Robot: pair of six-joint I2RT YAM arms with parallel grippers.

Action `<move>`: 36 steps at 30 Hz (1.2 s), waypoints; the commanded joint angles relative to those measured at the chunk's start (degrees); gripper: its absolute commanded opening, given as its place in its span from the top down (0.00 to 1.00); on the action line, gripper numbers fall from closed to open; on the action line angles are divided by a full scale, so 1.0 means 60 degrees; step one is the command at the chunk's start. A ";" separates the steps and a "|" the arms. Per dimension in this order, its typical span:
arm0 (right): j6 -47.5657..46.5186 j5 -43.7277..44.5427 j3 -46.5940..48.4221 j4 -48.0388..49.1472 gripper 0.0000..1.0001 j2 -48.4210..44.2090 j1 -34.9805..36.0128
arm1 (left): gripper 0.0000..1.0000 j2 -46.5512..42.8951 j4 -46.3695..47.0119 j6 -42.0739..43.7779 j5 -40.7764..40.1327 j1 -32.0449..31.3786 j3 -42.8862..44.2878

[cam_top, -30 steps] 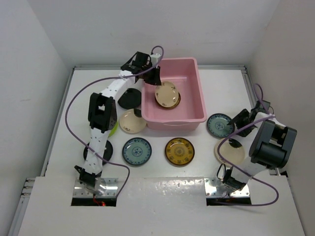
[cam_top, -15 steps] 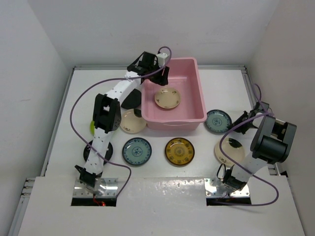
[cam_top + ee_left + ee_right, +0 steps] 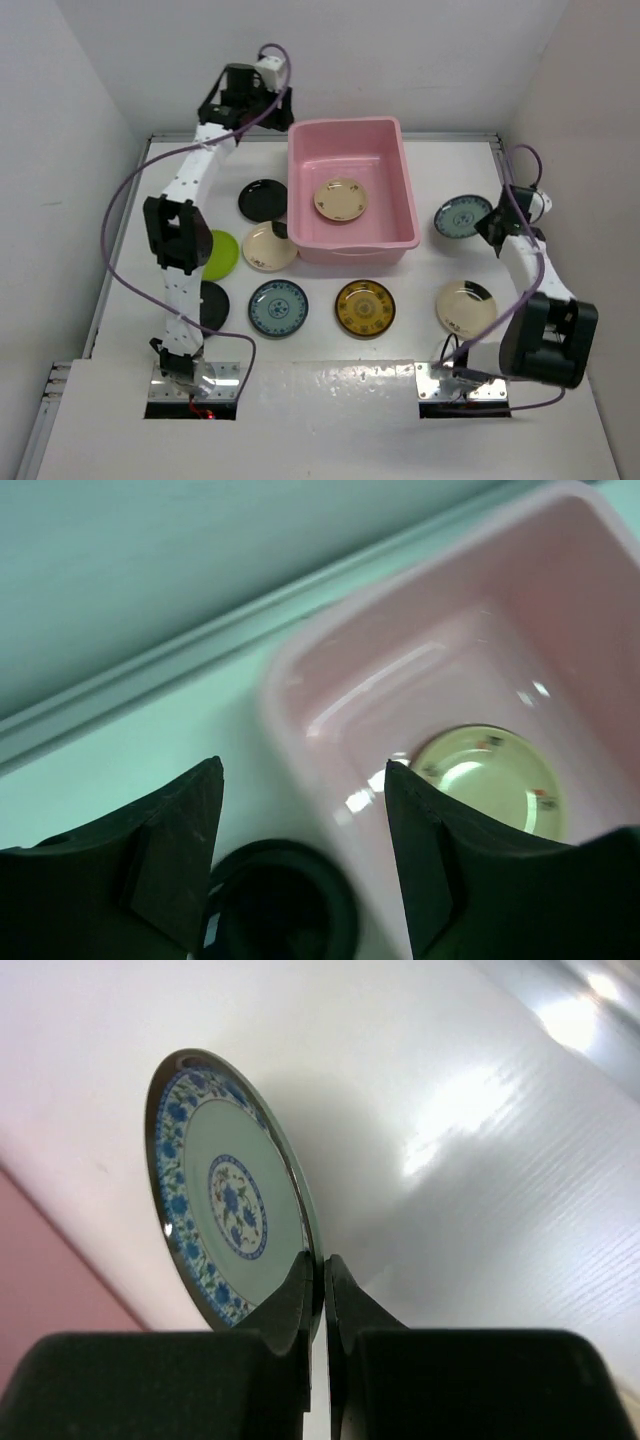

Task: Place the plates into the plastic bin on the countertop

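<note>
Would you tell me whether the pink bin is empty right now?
Not empty: one cream plate lies on the floor of the pink bin, visible in both the top and left wrist views.

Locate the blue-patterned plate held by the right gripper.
In the top view, the blue-patterned plate is right of the pink bin, its rim pinched by the right gripper, beyond a cream plate.

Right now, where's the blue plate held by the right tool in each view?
Top: blue plate right of the pink bin, at the right tool.
Left wrist: not in it.
Right wrist: centre-left, rim pinched in the tool.
Landmark: the pink bin, in all three; bottom left in the right wrist.
</note>
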 commanded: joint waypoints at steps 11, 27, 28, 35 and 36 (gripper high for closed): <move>-0.0607 0.5093 0.1773 0.1775 1.00 -0.2321 0.3797 | 0.33 -0.1376 -0.0763 0.0278 -0.0441 0.2551 -0.1775; -0.1443 -0.0566 0.6239 -0.0081 1.00 0.4094 0.6332 | 0.31 -0.1377 -0.0763 -0.0103 -0.0030 0.3314 -0.3769; -0.1443 -0.0566 0.6502 -0.0140 1.00 0.4603 0.6362 | 0.31 -0.1377 -0.0763 -0.0103 -0.0030 0.3314 -0.3856; -0.1253 -0.1079 0.7442 -0.0463 1.00 0.5764 0.6274 | 0.30 -0.1377 -0.0763 0.0000 0.0058 0.3402 -0.4075; -0.1180 -0.1050 0.7471 -0.0434 1.00 0.5853 0.6260 | 0.30 -0.1377 -0.0763 0.0000 0.0058 0.3402 -0.4076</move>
